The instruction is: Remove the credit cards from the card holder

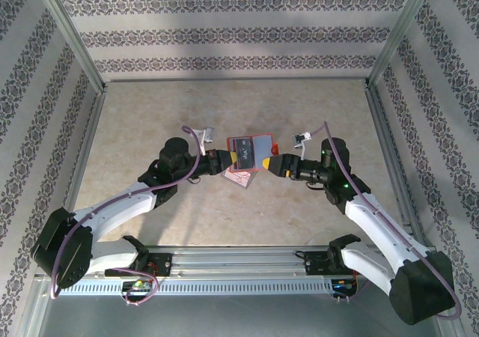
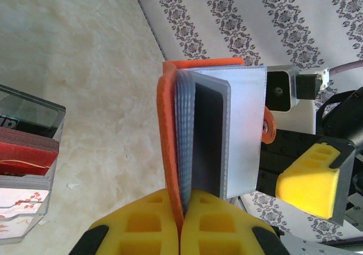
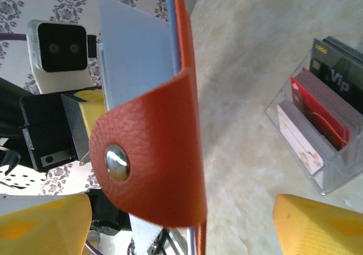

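The card holder [image 1: 251,153] hangs above the table between my two grippers, orange-red outside with grey-blue pockets. My left gripper [image 1: 223,160] is shut on its left edge. In the left wrist view the yellow pads [image 2: 150,224] pinch the orange cover and pocket stack of the card holder [image 2: 241,124], which fans open. My right gripper [image 1: 272,163] is open at the holder's right side. In the right wrist view the snap tab [image 3: 153,153] stands between the spread fingers [image 3: 320,226], touching neither. A dark card face [image 1: 241,156] shows in the holder from above.
A clear plastic box [image 1: 243,177] of red and dark cards stands on the table just below the holder, also visible as a clear box [image 2: 25,164] in the left wrist view and a clear box [image 3: 326,124] in the right wrist view. Patterned walls surround the table.
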Controlling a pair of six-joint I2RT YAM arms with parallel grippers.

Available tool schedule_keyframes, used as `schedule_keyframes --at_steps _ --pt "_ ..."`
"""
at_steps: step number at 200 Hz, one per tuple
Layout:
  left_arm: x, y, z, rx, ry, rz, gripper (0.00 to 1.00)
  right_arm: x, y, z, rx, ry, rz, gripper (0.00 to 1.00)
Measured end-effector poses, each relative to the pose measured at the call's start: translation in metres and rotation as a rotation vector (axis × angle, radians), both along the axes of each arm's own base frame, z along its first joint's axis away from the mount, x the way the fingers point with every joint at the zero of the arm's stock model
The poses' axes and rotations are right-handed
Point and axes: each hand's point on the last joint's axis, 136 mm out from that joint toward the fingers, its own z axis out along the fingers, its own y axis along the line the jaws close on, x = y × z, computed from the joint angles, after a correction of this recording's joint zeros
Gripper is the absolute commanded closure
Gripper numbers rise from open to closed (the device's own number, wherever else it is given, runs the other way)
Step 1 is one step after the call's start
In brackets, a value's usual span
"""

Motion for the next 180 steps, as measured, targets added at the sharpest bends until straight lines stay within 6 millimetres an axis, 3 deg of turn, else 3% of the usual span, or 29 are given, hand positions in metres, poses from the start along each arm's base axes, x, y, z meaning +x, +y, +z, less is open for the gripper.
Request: schedule_keyframes --at_steps 58,84,107,147,180 --pt "0.0 0.0 0.0 -0.005 0.009 0.002 1.0 0.008 0.004 -0.001 -0.011 -0.019 -0.029 0.74" --pt "0.001 0.001 0.0 -0.008 0.012 0.006 0.81 0.01 0.001 0.001 -0.02 -0.036 -0.05 1.0" --pt "0.002 0.006 0.007 -0.023 0.01 0.016 0.66 0.009 0.0 0.003 -0.022 -0.041 -0.056 1.0" --pt "0.001 0.025 0.034 -0.076 -0.049 0.051 0.4 0.009 0.0 0.003 -0.021 -0.043 -0.057 1.0" --pt "-0.004 0.029 0.041 -0.119 -0.072 0.045 0.29 0.008 0.002 0.007 -0.004 -0.047 -0.044 1.0"
